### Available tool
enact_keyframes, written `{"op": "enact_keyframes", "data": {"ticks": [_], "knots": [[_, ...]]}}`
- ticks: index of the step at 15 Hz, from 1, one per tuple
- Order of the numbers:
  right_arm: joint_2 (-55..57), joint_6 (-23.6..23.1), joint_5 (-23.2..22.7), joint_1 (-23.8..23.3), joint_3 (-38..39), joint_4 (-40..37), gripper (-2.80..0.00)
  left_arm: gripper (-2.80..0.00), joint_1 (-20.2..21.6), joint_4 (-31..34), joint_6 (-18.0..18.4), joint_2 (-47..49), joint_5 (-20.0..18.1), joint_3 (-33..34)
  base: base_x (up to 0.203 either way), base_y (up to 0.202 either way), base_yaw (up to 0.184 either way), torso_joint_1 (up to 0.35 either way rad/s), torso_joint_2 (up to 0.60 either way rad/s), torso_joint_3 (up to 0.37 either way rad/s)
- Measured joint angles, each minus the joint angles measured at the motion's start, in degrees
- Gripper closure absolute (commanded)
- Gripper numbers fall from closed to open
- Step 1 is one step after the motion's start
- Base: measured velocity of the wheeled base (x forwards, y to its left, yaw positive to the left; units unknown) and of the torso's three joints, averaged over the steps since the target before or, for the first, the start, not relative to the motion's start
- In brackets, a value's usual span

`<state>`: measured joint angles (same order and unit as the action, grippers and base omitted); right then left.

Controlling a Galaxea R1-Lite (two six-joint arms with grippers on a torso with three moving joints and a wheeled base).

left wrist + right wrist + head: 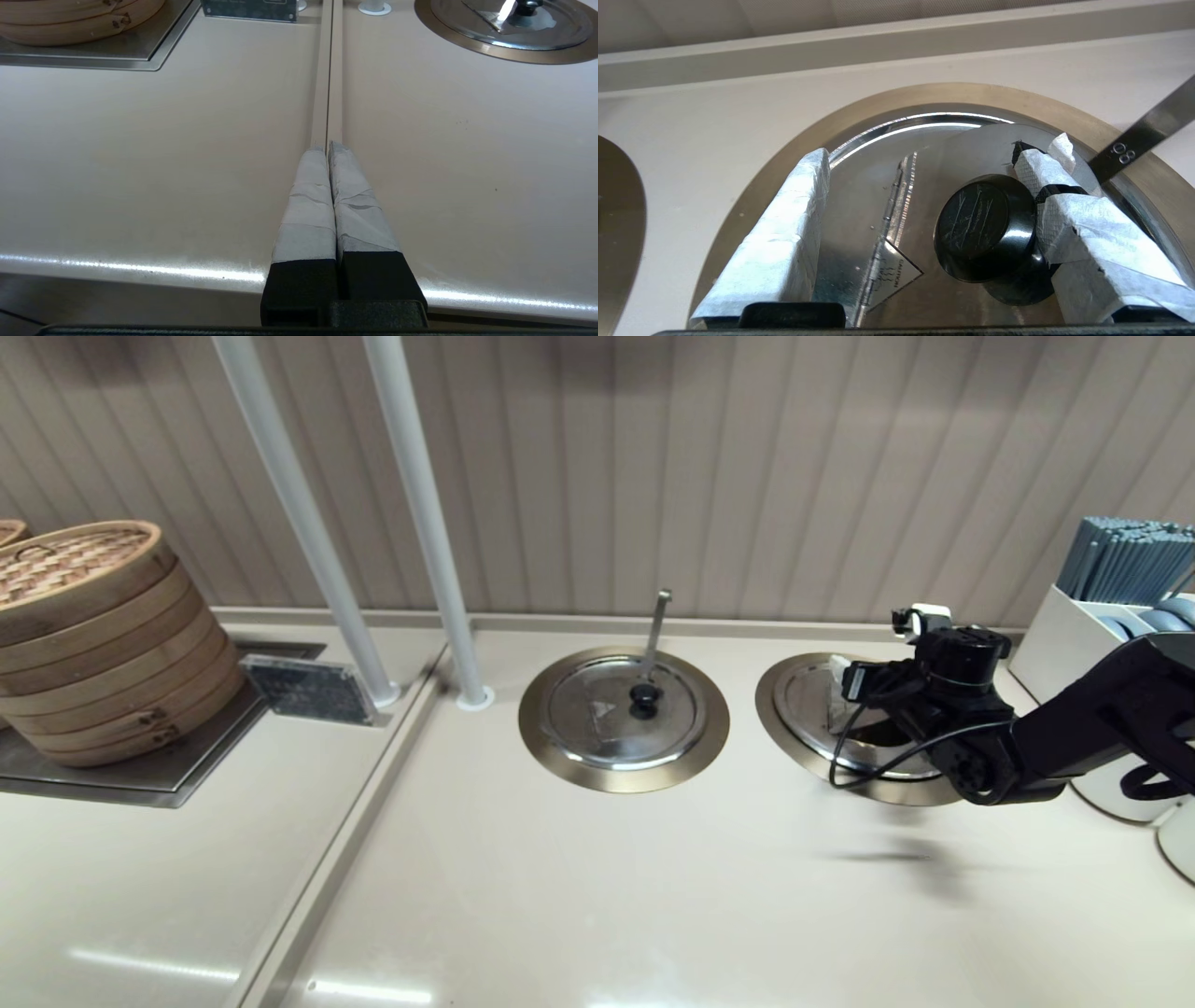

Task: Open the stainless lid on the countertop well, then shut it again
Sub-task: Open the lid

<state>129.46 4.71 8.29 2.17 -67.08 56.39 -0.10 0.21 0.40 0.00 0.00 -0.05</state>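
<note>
The stainless lid (805, 695) lies in the countertop well's bronze ring (771, 702) at the right. My right gripper (854, 695) hovers over it, open. In the right wrist view the right gripper (927, 161) straddles the black knob (980, 224): one taped finger (1064, 205) touches the knob, the other (784, 233) stands well apart over the hinge side. The knob half (971, 154) looks tilted up from the hinge (889, 210), beside the triangular mark (896, 275). The slanting ladle handle (1139, 142) crosses the ring (784, 154). My left gripper (328, 147) is shut and empty, parked near the counter's front edge.
The twin lid (624, 709) with its upright ladle handle (659, 621) sits in the middle ring. Bamboo steamers (93, 635) stand far left, with two white poles (425, 513) and a small sign (313, 689) between. A white chopstick holder (1120, 588) stands behind the right arm.
</note>
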Motion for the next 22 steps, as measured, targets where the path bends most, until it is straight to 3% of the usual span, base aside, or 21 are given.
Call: {"op": "enact_keyframes", "data": {"ticks": [18,22], "knots": [[1.38,0.13,2.84,12.08,-8.96,-6.18,-2.80,0.00,0.00,-0.02,0.04,0.00,0.00,0.02,0.000,0.000,0.000,0.000,0.00,0.000],[-1.36,2.68,3.01,13.91,-9.46,-6.07,-2.80,0.00,0.05,0.00,0.01,0.00,0.00,0.02,0.000,0.000,0.000,0.000,0.00,0.000]]}}
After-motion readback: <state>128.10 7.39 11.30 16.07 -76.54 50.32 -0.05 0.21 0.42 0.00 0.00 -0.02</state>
